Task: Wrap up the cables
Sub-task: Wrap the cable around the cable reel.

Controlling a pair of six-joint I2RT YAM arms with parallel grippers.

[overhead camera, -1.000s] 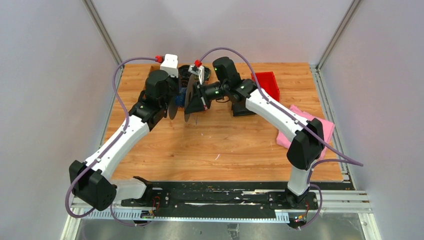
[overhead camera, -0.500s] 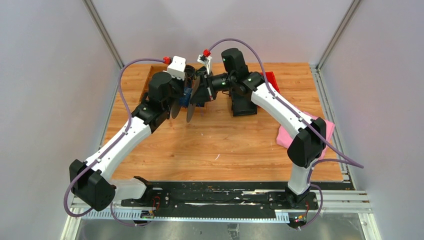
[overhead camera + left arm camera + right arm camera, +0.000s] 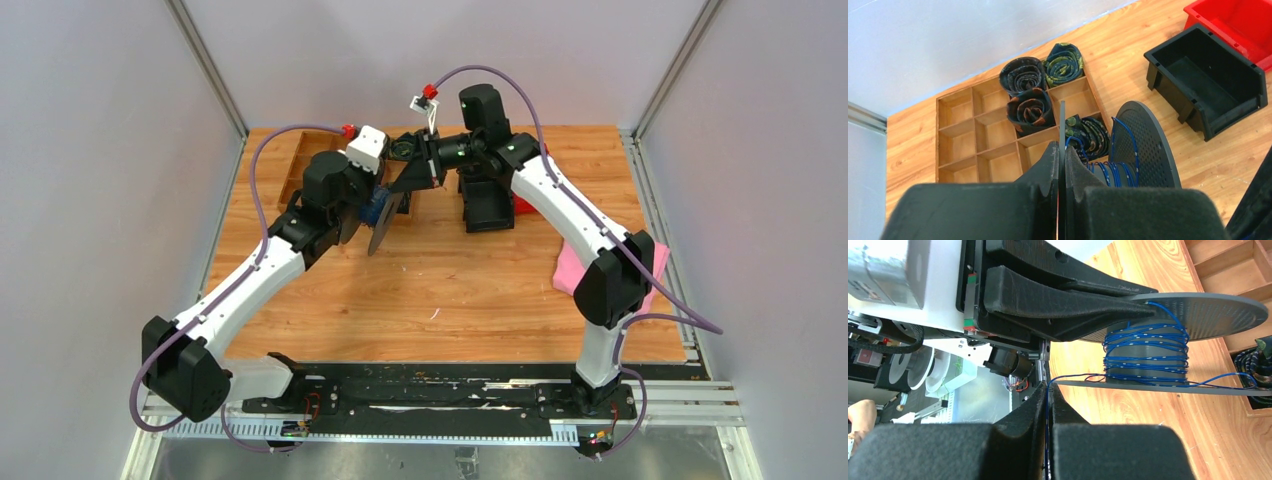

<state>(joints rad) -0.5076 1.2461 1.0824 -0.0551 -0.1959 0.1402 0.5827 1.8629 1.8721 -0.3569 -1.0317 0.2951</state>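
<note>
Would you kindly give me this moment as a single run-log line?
left gripper: shut on spool flange | right gripper: shut on cable | cable: partly wound on spool core

Wooden tray (image 3: 955, 145) holds 4 rolled ties (image 3: 1030, 110); black bin (image 3: 1198, 70) nearby.

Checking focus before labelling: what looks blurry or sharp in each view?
Left wrist: the left hand is soft up close, the spool sharp. Right wrist: the right hand blurs, the blue cable is crisp. Top external: even light, faint shadows on the table.
</note>
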